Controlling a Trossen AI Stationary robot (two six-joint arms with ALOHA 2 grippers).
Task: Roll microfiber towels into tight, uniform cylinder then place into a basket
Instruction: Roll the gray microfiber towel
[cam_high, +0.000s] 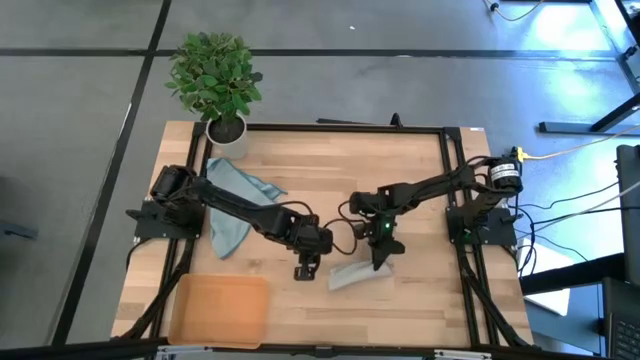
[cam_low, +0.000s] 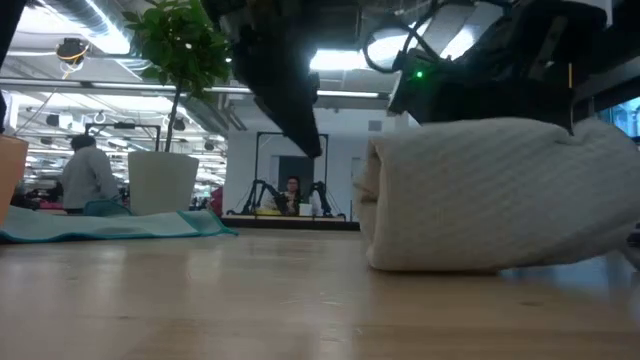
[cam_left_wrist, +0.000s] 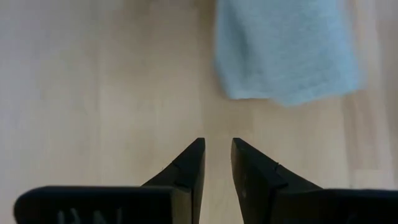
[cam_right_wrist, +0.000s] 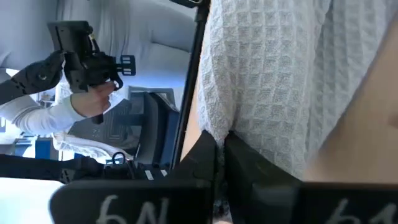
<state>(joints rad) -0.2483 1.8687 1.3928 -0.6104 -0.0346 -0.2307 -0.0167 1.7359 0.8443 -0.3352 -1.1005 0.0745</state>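
A off-white microfiber towel, rolled into a short cylinder (cam_high: 360, 273), lies on the wooden table near its front edge. My right gripper (cam_high: 384, 256) is at the roll's right end, shut on it. My left gripper (cam_high: 305, 266) hangs just left of the roll and above the table. Its fingers (cam_left_wrist: 217, 146) are shut to a narrow slit with nothing between them. A light blue-teal towel (cam_high: 236, 203) lies spread and rumpled at the back left. The orange-tan basket (cam_high: 220, 308) sits at the front left corner. My right gripper pinches the cloth at the roll's right end (cam_right_wrist: 219, 127) between its two fingertips. It comes slanting down from the table's right and far side. The roll (cam_low: 490, 195) rests on the table on its side, and its right end seems a little raised.
A white pot with a green plant (cam_high: 225, 128) stands at the table's far left corner. A black frame (cam_high: 445, 190) runs round the table. A person holding control handles (cam_right_wrist: 87, 93) shows beyond the table. Bare wood lies between the roll and the basket.
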